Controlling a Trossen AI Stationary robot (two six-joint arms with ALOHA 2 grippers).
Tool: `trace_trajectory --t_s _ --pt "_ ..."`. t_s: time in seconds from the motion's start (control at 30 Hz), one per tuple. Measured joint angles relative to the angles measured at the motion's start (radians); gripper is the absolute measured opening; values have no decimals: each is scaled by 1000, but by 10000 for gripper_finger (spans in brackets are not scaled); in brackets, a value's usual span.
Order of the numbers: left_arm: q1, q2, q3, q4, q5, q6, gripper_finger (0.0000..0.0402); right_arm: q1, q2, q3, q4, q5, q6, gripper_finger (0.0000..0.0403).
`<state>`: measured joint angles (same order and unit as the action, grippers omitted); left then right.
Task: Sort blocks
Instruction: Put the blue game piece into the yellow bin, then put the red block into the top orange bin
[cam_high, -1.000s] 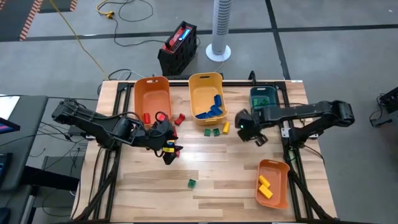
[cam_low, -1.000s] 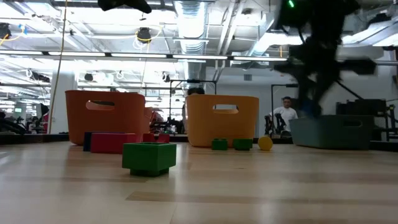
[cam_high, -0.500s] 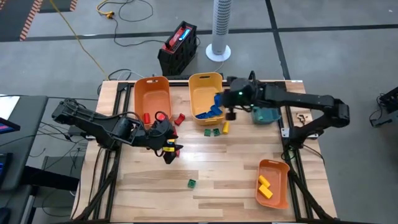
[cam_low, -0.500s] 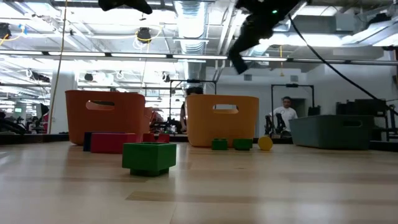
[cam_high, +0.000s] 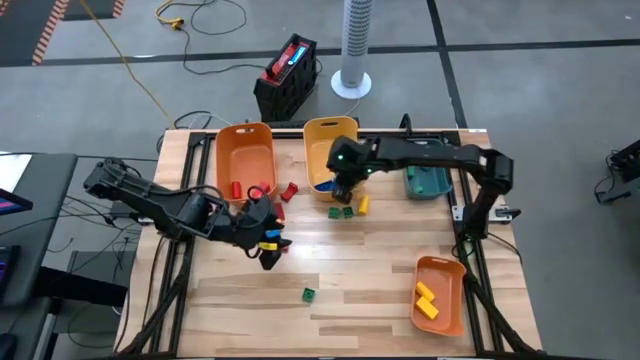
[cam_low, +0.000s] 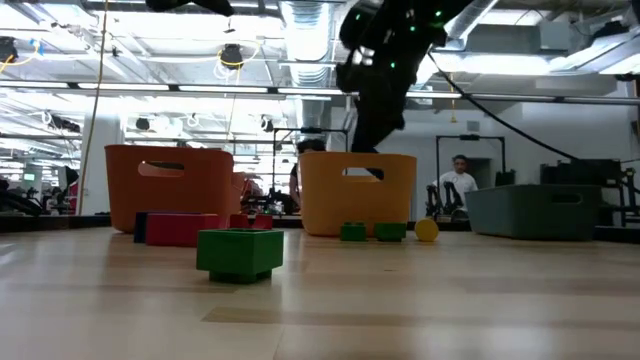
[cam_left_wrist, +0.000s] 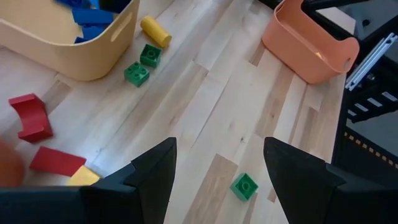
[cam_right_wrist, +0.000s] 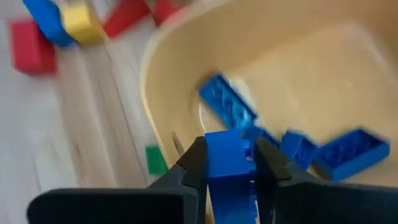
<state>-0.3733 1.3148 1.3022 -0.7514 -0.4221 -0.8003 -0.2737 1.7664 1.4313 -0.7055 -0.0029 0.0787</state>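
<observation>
The right pincer (cam_right_wrist: 230, 163) grips a blue block (cam_right_wrist: 229, 167) between its dark fingers, held over the front end of the yellow bin (cam_high: 328, 138), where other blue blocks (cam_high: 345, 178) lie. The right arm reaches in across the back of the bench (cam_high: 350, 290).

The left pincer (cam_left_wrist: 214, 171) hangs with its jaws apart over the bare planks, close to red, yellow and blue blocks (cam_high: 270, 240) near the orange bin (cam_high: 243, 152).

Two green blocks (cam_high: 341, 212) and a yellow cylinder (cam_high: 362, 205) lie just in front of the yellow bin. One green block (cam_high: 309, 294) sits alone toward the front.

The bench is pale wood planking; beyond it, grey floor and a white tower fan (cam_high: 353, 45).
</observation>
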Motion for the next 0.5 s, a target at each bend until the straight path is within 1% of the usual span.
trace_trajectory --t_s 0.1,0.27,0.37,0.43,0.5 --pt "-1 0 0 -12 5 -9 235 -3 26 17 -62 0 -27 118" --pt "-1 0 0 -28 51 4 235 -19 20 45 -94 -18 -50 203" --pt "-1 0 0 -48 59 10 235 -39 -2 87 -110 -19 -54 249" --pt "-1 0 0 -61 59 10 235 -52 -27 120 -111 -19 -55 267" --pt "-1 0 0 -76 59 10 235 -62 -60 147 -115 -18 -53 274"
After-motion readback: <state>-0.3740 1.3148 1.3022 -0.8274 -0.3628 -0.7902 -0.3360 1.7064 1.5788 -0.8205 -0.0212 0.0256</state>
